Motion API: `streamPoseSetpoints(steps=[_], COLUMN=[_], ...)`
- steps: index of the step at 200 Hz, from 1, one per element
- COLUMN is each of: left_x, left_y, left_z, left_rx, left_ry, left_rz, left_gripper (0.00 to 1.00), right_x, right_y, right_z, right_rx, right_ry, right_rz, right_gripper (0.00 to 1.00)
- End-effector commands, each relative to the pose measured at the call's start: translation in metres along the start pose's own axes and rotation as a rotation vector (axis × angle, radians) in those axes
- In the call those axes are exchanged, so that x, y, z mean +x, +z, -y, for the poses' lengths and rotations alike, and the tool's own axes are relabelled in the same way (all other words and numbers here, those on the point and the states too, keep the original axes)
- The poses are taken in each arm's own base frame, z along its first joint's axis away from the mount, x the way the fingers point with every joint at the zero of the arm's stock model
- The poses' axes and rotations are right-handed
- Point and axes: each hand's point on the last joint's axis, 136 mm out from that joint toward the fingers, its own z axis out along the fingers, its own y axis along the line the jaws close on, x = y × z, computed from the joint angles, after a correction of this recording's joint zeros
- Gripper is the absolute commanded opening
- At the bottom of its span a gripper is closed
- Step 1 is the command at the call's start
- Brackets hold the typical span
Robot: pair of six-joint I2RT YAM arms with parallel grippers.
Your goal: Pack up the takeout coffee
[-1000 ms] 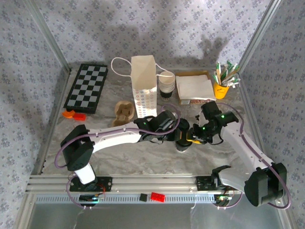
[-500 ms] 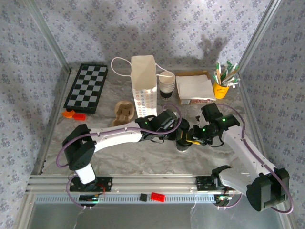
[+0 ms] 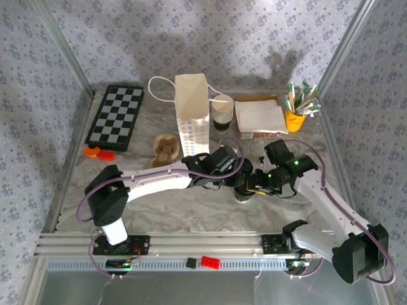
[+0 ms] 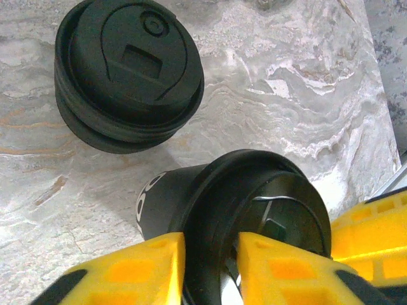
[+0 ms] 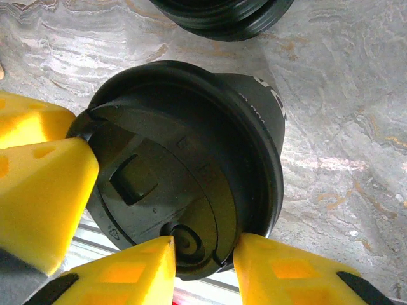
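1. Left end effector (image 4: 210, 270) is clenched on the coffee (image 4: 280, 210). Its yellow fingers (image 4: 143, 267) sit on either side of the black lid's rim, and the rim fills the gap between them.
2. Right end effector (image 5: 203, 267) grips the same lid from the opposite side, its two fingers (image 5: 289, 276) pressed against the rim.
3. From above, the left end effector (image 3: 236, 180) and the right end effector (image 3: 254, 184) meet nose to nose over the coffee (image 3: 242, 193). The coffee is at the middle of the bench (image 3: 191, 206), nearer the front edge than the back.
4. In the wrist views the coffee looks tilted, its lid turned towards each camera and its dark side showing a white mark. I cannot tell whether its base touches the bench.
5. A stack of lids (image 4: 127, 70) stands on the bench just beside the coffee, apart from it.
6. The bag (image 3: 192, 114) stands upright behind the end effectors, towards the back of the bench, its handle looped to the left.
7. A stack of cups (image 3: 222, 113) stands right beside the bag on its right.
8. The coffee is outside the bag, well in front of it.
9. A chessboard (image 3: 116, 117) lies at the back left, and a yellow pot (image 3: 296, 117) of packets stands at the back right.
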Motion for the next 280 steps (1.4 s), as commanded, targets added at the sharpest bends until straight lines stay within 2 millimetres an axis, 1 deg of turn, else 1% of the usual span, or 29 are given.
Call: streamPoseSetpoints(steps=[1,22,35,50,55,62,82,104,116,126,135,157,171,187,197,212,221,231,248,255,263,280], left_x=[0.021,0.009,0.004,0.0,0.0,0.0,0.003,0.014,0.016,0.015,0.013,0.011,0.013,0.016,0.019,0.024,0.028,0.031,0.033,0.032,0.026,0.013], left_y=[0.014,0.005,0.0,-0.007,-0.01,-0.014,-0.02,-0.016,-0.014,-0.012,-0.01,-0.001,0.003,0.003,0.003,0.005,0.006,0.008,0.01,0.009,0.007,0.0], left_z=[-0.02,-0.006,-0.004,-0.005,-0.008,-0.012,-0.013,-0.01,-0.008,-0.006,-0.003,-0.002,-0.005,-0.014,-0.019,-0.024,-0.026,-0.03,-0.037,-0.035,-0.029,-0.014], left_rx=[-0.092,-0.062,-0.061,-0.078,-0.095,-0.112,-0.097,-0.056,-0.032,-0.015,-0.007,-0.018,-0.038,-0.077,-0.096,-0.113,-0.116,-0.123,-0.142,-0.135,-0.12,-0.086], left_ry=[0.03,0.046,0.048,0.047,0.044,0.035,0.014,-0.004,-0.018,-0.02,-0.016,0.0,0.005,0.001,0.001,-0.001,-0.001,-0.003,-0.007,-0.005,0.008,0.035], left_rz=[-0.085,-0.057,-0.041,-0.031,-0.027,-0.022,-0.016,-0.052,-0.056,-0.045,-0.037,-0.051,-0.065,-0.069,-0.076,-0.094,-0.101,-0.108,-0.108,-0.107,-0.096,-0.066], left_gripper=[0.33,0.33,0.34,0.37,0.37,0.38,0.4,0.4,0.4,0.4,0.4,0.36,0.32,0.3,0.3,0.29,0.29,0.29,0.29,0.29,0.29,0.3], right_x=[0.021,0.012,0.01,0.008,0.007,0.005,0.003,0.003,0.004,0.006,0.008,0.012,0.013,0.017,0.023,0.023,0.021,0.017,0.022,0.023,0.022,0.016], right_y=[0.003,-0.005,-0.009,-0.013,-0.014,-0.016,-0.018,-0.016,-0.013,-0.01,-0.006,0.004,0.008,0.01,0.012,0.015,0.017,0.02,0.026,0.026,0.024,0.012], right_z=[0.004,-0.004,-0.007,-0.01,-0.01,-0.012,-0.015,-0.012,-0.013,-0.012,-0.013,-0.01,-0.008,-0.001,0.003,0.009,0.012,0.019,0.024,0.026,0.024,0.012], right_rx=[0.007,-0.02,-0.028,-0.033,-0.033,-0.037,-0.038,-0.018,-0.023,-0.022,-0.027,-0.017,-0.01,0.015,0.024,0.04,0.051,0.093,0.117,0.128,0.127,0.084], right_ry=[0.025,0.038,0.034,0.027,0.025,0.02,0.01,-0.002,-0.007,-0.013,-0.012,-0.021,-0.009,0.009,0.016,0.036,0.04,0.032,0.018,0.013,0.006,-0.008], right_rz=[-0.082,-0.04,-0.031,-0.021,-0.017,-0.011,-0.009,-0.023,-0.031,-0.041,-0.054,-0.085,-0.091,-0.106,-0.129,-0.132,-0.129,-0.114,-0.139,-0.14,-0.131,-0.096], right_gripper=[0.34,0.35,0.37,0.38,0.39,0.39,0.42,0.43,0.41,0.38,0.38,0.34,0.33,0.28,0.28,0.31,0.31,0.31,0.3,0.3,0.3,0.31])
